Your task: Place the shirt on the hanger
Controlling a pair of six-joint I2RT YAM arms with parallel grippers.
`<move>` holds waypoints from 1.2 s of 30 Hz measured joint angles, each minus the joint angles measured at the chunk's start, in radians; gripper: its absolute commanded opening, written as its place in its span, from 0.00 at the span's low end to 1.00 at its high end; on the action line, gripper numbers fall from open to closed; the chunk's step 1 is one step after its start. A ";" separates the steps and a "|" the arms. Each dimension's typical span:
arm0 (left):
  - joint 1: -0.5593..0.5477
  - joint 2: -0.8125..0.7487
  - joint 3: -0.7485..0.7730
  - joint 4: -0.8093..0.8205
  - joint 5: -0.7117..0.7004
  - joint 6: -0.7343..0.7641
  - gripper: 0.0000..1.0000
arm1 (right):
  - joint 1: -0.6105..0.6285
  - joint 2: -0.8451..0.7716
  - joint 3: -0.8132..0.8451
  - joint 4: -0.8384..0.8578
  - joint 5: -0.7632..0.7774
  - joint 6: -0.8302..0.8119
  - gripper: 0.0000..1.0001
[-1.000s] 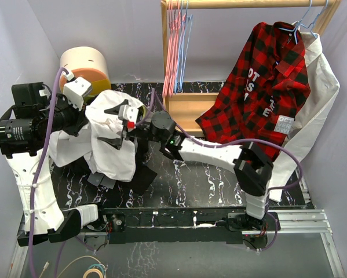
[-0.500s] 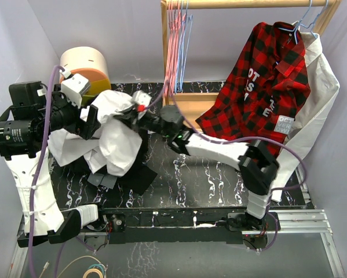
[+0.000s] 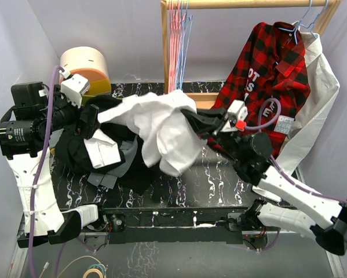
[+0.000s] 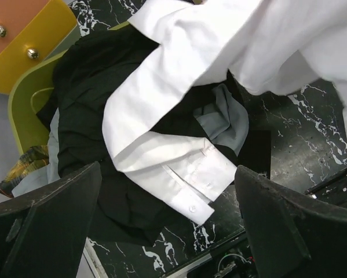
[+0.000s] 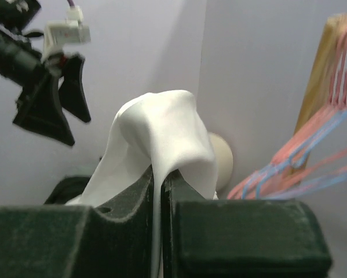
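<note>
The white shirt (image 3: 161,124) hangs stretched over the middle of the table. My right gripper (image 3: 192,119) is shut on a raised fold of it, and the right wrist view shows the cloth pinched between the shut jaws (image 5: 160,176). One sleeve with a buttoned cuff (image 4: 185,174) trails onto the dark pile at the left. My left gripper (image 3: 91,121) stands open just left of the shirt, above that cuff (image 4: 170,231), with nothing in it. The light blue hanger (image 3: 186,40) hangs on the rack among the pink ones, also seen past the shirt as blue wire (image 5: 312,174).
A black garment (image 3: 132,171) and grey cloth (image 3: 125,159) lie under the sleeve. A yellow bin (image 4: 28,92) and a cream round container (image 3: 83,61) stand at the back left. On the wooden rack (image 3: 248,3) hang pink hangers (image 3: 173,46), a red plaid shirt (image 3: 266,87) and a white garment (image 3: 321,92).
My left gripper opened and let go of the shirt. My right gripper shut on the shirt and pulled it right, off the left pile, as the right arm swung to the right.
</note>
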 measured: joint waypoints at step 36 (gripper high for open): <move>-0.152 0.190 -0.119 -0.106 0.180 0.025 0.68 | -0.242 0.207 -0.399 -0.281 0.191 0.331 0.86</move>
